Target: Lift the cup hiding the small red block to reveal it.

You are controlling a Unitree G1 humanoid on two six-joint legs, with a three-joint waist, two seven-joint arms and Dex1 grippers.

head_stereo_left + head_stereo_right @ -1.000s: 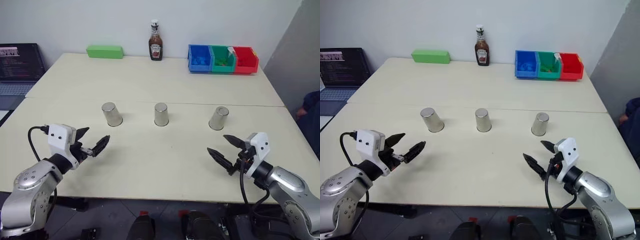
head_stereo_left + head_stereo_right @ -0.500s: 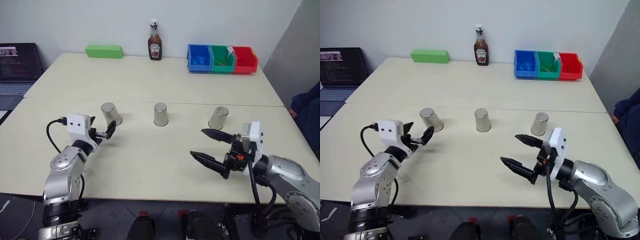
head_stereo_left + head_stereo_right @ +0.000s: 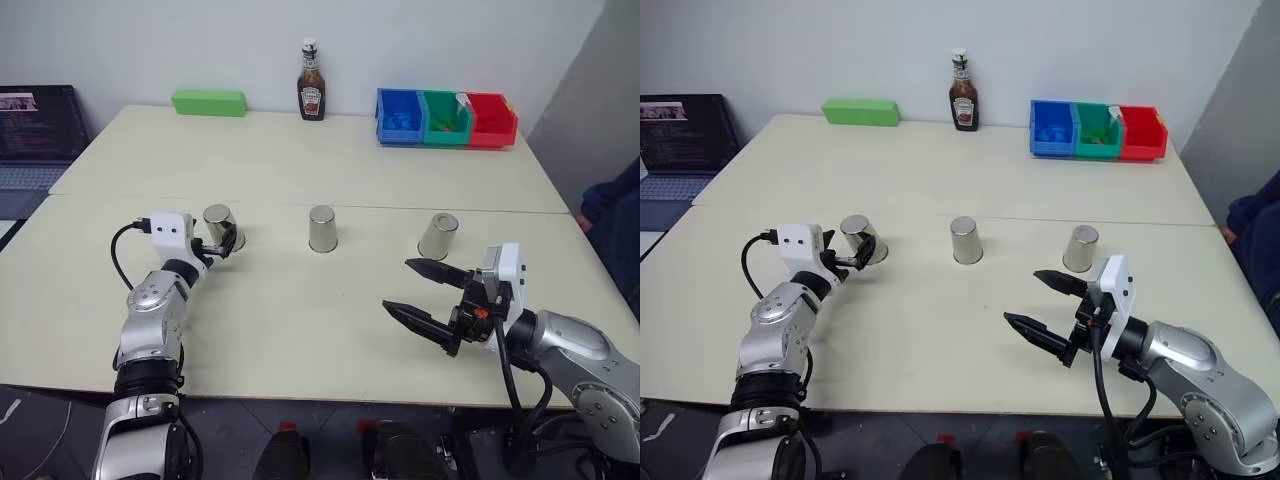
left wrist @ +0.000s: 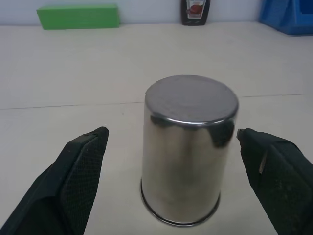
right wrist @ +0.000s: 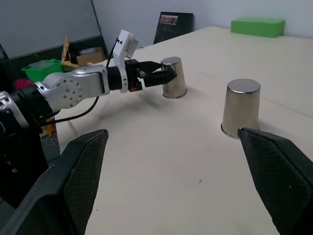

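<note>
Midway across the tabletop point(image 3: 300, 330), three steel cups are seen standing upside down in a row, parallel to the near edge. The left gripper point(image 3: 222, 247) is held level at the left cup point(image 3: 221, 226), its black fingers point(image 4: 73, 181) spread wide on either side of the cup, close beside its walls but not seen touching it, so nothing is grasped. The middle cup point(image 3: 322, 229) and the right cup point(image 3: 437, 236) are left standing apart from both arms. The right gripper point(image 3: 421, 294) is held above the tabletop nearer the front edge, toward the right side, with its two fingers parted and empty, the right cup just beyond it. Which cup covers the small red block cannot be told, as all three cups look alike and each sits flat on the tabletop. Along the far edge a green box point(image 3: 208, 102) is set toward the left corner, a sauce bottle point(image 3: 311, 83) near the middle, and blue, green and red bins point(image 3: 446, 117) side by side toward the right corner. A laptop point(image 3: 38, 125) is seen past the left edge.
</note>
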